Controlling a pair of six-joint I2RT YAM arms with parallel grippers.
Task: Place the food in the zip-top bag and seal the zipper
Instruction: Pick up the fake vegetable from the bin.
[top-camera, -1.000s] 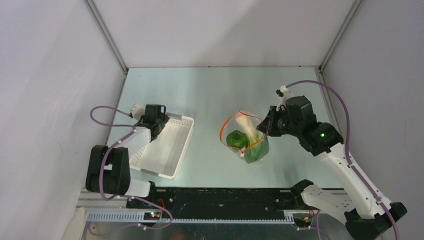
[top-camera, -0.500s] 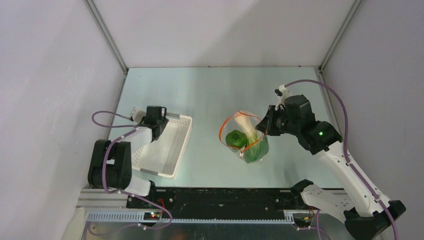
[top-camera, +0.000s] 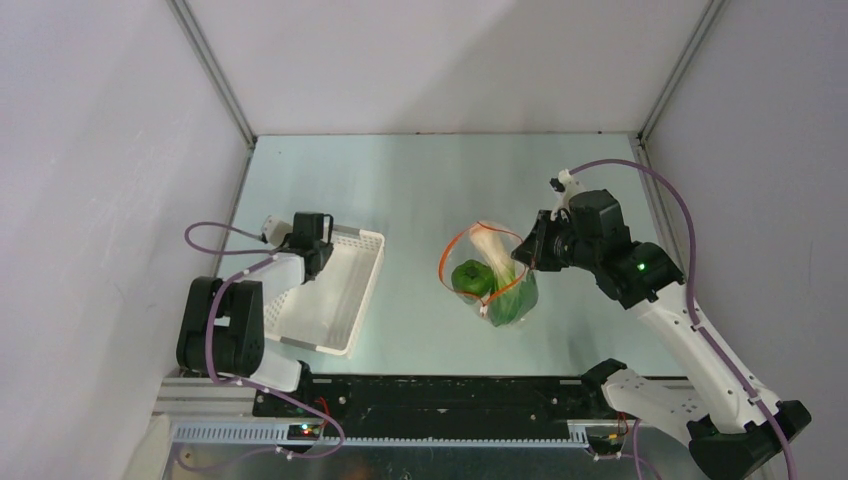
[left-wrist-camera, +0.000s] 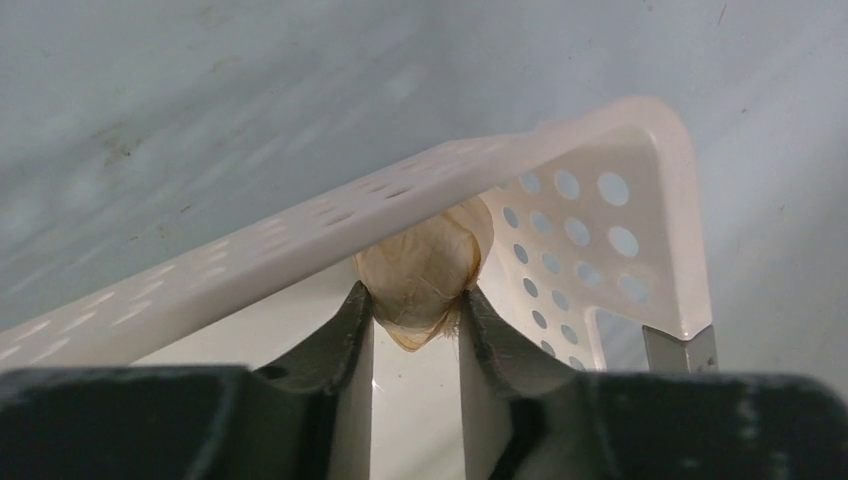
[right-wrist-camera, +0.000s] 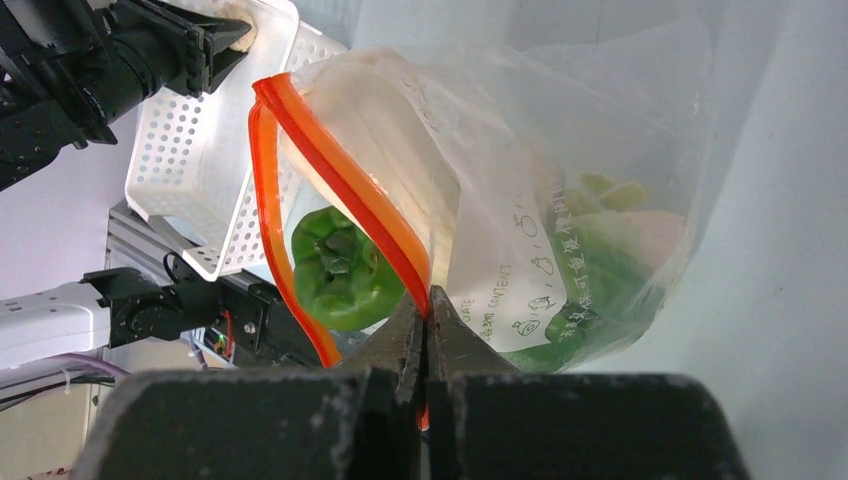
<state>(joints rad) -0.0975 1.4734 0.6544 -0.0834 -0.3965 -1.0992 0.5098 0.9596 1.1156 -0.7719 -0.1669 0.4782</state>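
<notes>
At basket (left-wrist-camera: 250, 255): L tool (left-wrist-camera: 415, 300) part-open, on garlic bulb

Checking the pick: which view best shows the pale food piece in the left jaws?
Left wrist: the pale food piece sits centre, pinched between the jaws at the white basket rim. Top view hides it under the left arm; right wrist shows only a speck at the left gripper.

White arms (top-camera: 700, 350) with black joints (top-camera: 218, 335), looping purple cables (top-camera: 640, 168), a green light (top-camera: 646, 267); left gripper (left-wrist-camera: 415, 300) dark grey.
</notes>
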